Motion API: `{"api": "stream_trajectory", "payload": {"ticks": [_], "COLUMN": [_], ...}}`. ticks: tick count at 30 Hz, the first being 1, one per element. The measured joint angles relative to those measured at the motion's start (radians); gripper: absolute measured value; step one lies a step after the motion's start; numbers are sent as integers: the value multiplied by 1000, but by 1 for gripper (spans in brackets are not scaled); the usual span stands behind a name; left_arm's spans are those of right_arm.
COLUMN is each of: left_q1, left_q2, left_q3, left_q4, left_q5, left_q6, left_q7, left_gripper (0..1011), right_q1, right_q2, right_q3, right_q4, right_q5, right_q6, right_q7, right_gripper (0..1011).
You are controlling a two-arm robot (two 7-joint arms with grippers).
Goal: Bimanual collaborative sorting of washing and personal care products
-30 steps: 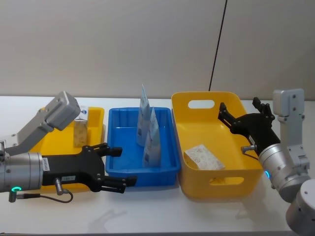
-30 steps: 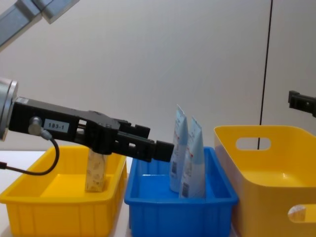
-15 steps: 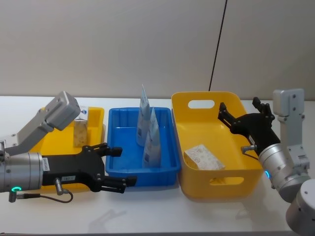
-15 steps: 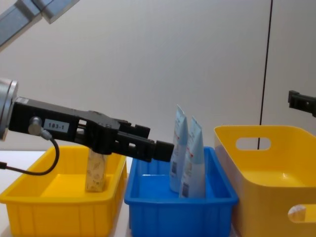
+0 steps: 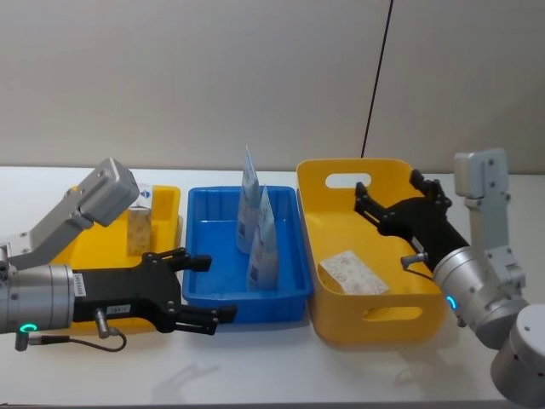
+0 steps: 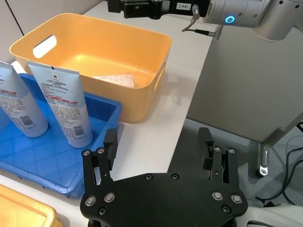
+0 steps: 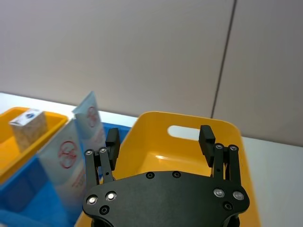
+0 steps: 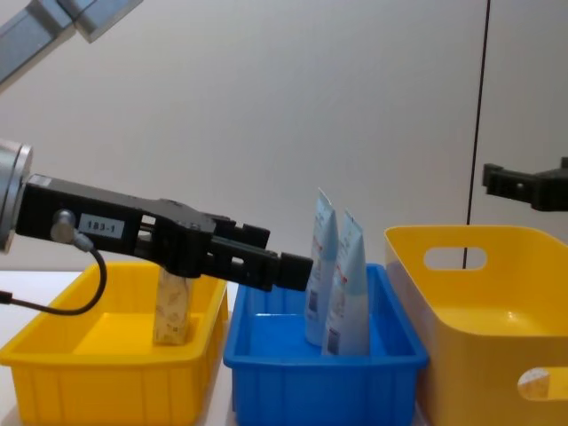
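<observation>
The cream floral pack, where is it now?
In the head view, the cream floral pack lies inside the deep yellow basket on the right, next to the blue tray.

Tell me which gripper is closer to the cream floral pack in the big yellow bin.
Right. The right gripper hovers open over the big yellow plastic bin holding the cream brown-floral pack; the left gripper is at the blue plastic tray's front edge, farther off.
</observation>
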State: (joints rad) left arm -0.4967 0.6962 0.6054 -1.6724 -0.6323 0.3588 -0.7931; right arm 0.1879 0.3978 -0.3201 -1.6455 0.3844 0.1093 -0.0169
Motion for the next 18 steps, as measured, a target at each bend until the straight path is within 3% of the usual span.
{"api": "stream_trajectory", "payload": {"ticks": [18], "left_q1": [0], "left_q2": [0], "left_q3": [0], "left_q4": [0], "left_q5": [0], "left_q6": [0], "left_q7": [0], "left_gripper": [1002], "right_q1": [64], "right_q2": [12], "right_q3": [-75], "right_q4": [-47], "right_q5": [37], "right_q6": [140], "right_q7": [154], "right_gripper": [1003]}}
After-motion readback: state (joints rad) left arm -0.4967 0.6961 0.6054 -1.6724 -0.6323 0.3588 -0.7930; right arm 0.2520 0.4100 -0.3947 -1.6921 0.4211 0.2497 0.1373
